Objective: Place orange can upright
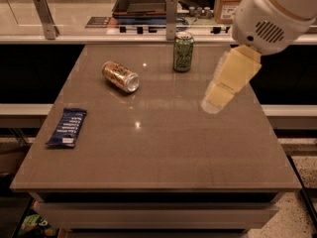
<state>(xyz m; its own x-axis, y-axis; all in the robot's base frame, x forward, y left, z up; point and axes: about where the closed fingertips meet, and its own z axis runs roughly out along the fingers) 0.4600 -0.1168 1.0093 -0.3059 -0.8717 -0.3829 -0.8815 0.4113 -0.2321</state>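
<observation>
On the table's back-left qtr, the orange can is lying on its side, long axis running back-left to front-right w/ a silver end facing front-right. The gripper is hovering over the right-centre, so the can is sitting well apart toward view-left and slightly further back; gripper parted or closed: not showing. Green can is standing upright further back, and blue packet is lying near the left edge.
</observation>
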